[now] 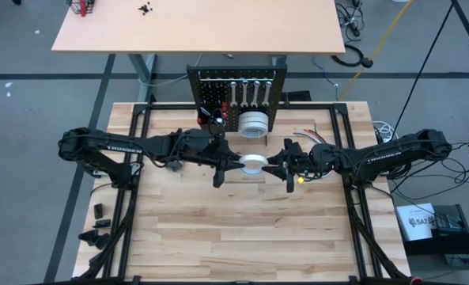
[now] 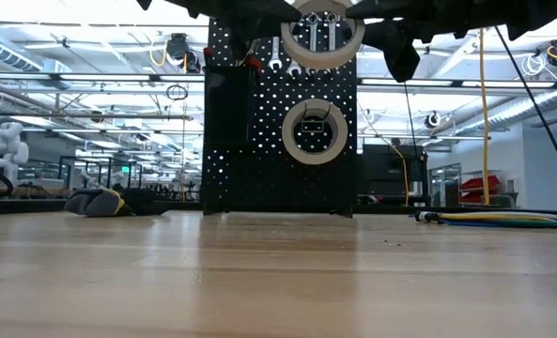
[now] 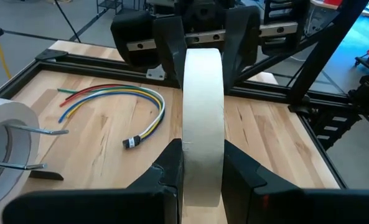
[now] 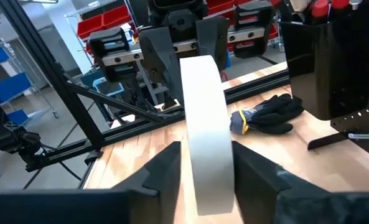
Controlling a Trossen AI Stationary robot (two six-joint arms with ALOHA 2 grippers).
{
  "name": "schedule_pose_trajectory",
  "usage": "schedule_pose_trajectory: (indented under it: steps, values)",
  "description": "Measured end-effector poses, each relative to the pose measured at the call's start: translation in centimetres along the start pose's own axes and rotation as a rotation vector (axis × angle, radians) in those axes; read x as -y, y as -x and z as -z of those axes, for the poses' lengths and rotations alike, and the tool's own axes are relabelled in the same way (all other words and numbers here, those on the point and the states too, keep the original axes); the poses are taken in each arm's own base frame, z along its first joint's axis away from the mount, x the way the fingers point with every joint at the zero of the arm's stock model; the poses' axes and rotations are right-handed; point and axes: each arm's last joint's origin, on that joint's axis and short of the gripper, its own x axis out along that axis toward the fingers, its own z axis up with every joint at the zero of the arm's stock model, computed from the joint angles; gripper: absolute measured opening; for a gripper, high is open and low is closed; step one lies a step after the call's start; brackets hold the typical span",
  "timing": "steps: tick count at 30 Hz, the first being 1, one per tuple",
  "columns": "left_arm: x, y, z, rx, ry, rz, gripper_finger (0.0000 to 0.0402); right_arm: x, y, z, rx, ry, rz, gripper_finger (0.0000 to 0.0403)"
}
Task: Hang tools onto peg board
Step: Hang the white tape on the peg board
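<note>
My left gripper (image 3: 203, 177) is clamped on the tape roll (image 1: 253, 163), held on edge mid-air in front of the peg board (image 1: 236, 96). My right gripper (image 4: 206, 171) straddles the roll's opposite side for a handover; can't tell if it's gripping.

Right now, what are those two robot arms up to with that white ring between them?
Both arms meet at a white tape roll, held in the air in front of the peg board. The left gripper is clamped on it; the right gripper has its fingers around the other side, looking like a handover. More tape rolls and wrenches already hang on the board.
</note>
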Motion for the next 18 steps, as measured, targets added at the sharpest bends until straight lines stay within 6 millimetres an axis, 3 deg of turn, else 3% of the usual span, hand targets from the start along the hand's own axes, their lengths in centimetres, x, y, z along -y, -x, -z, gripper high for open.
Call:
schedule_pose_trajectory:
  steps: [6,11,18]
  values:
    - [-0.05,-0.03,0.1,-0.008,0.007,-0.003,0.0061,0.23,0.02,0.23,-0.011,0.007,0.057,0.0072]
    - [-0.07,-0.03,0.11,-0.007,0.004,-0.009,0.0074,0.28,0.02,0.19,-0.002,0.01,0.074,0.0071]
    - [-0.08,-0.03,0.12,-0.007,-0.004,-0.019,0.0125,0.32,0.02,0.14,0.005,0.0,0.083,0.0071]
